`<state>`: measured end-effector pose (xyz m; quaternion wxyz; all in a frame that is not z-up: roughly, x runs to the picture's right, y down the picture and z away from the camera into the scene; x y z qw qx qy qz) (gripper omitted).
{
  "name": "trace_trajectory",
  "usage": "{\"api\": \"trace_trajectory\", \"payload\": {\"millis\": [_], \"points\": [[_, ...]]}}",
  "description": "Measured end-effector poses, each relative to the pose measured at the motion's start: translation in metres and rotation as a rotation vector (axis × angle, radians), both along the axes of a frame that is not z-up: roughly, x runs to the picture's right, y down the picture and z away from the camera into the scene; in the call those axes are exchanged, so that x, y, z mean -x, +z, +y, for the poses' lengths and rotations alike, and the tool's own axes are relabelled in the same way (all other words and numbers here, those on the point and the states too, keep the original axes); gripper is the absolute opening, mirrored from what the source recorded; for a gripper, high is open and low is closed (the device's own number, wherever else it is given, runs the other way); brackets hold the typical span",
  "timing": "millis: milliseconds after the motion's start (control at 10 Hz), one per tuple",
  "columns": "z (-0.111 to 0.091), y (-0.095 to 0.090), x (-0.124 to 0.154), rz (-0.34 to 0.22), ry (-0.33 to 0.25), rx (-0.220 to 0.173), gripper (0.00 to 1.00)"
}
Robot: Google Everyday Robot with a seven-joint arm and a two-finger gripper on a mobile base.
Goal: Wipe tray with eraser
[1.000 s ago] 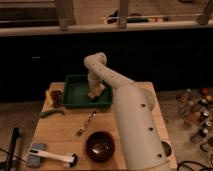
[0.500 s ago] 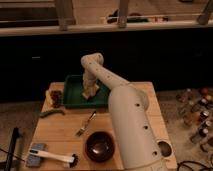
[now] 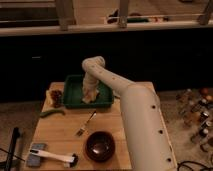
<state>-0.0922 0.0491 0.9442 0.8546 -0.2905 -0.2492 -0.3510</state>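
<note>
Arm [image 3: 127,100]: one, now reaching farther left over the tray than a second ago.
Tray [image 3: 72,95]: one, sitting at the table's [image 3: 60,132] far edge.
Bowl [image 3: 99,146]: one.
Brush [image 3: 55,156]: one.
Fork [image 3: 86,123]: one.
Gripper [image 3: 88,95]: pressing down inside the tray; grip state cannot be told.

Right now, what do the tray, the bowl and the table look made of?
Tray: dark green, smooth, probably plastic. Bowl: dark red with a faint sheen, perhaps glazed ceramic or plastic. Table: pale wood, matte top. The gripper reaches down inside the tray.
</note>
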Motion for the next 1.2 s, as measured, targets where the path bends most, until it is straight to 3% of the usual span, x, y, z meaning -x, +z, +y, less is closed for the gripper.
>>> {"api": "trace_trajectory", "payload": {"millis": [400,700,1000,1200], "points": [[-0.008,0.016,-0.047,0.101,0.049,0.014,0.00],[-0.029,0.038,-0.046,0.122,0.092,0.002,0.00],[-0.038,0.051,-0.022,0.077,0.113,0.014,0.00],[-0.034,0.042,0.000,-0.036,0.113,0.050,0.00]]}}
